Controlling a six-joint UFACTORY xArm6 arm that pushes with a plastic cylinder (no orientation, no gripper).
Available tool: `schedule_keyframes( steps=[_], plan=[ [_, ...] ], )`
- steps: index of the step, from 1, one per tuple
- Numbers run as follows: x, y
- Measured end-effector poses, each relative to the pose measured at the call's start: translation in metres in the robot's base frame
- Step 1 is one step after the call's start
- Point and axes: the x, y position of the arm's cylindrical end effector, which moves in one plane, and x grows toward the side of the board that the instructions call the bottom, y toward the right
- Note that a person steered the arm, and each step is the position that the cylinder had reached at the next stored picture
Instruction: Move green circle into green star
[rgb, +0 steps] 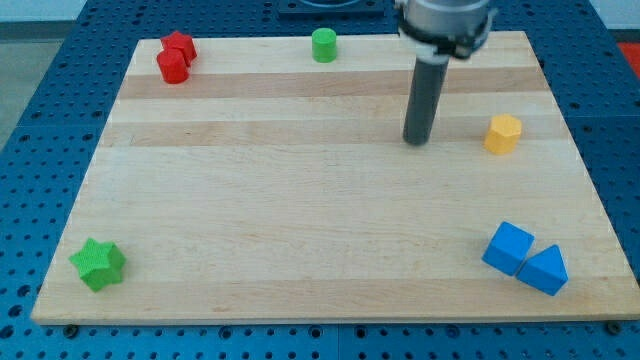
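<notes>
In the camera view, my tip (417, 141) rests on the board (300, 200) towards the view's upper right. I have no pincer to release or clench, only this bare rod, and it touches nothing. The green circle (323, 45) stands up and to the view's left of my tip, near the board's top edge. The green star (98, 264) lies far down and left of my tip, well apart from the circle, by the lower left corner. As I judge it, nothing of the task is done yet. The chief risk is the circle's place: to drive it down-left I must come behind it on its upper right side, and the strip of board there is thin, so I may clip it on the way and knock it towards the edge or off. A round block also tends to slip sideways off a rod on a long diagonal push, so it could drift wide of the star. The red blocks (175, 57), left of the circle, could be struck if it strays left. The yellow block (503, 133), just right of my tip, and the blue blocks (525, 258), down and right, sit clear of that path.
</notes>
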Motion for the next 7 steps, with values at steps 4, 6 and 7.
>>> schedule_keyframes(
  steps=[4,6,7],
  plan=[
    [-0.180,-0.076],
    [-0.161,-0.150],
    [-0.151,-0.170]
  ],
)
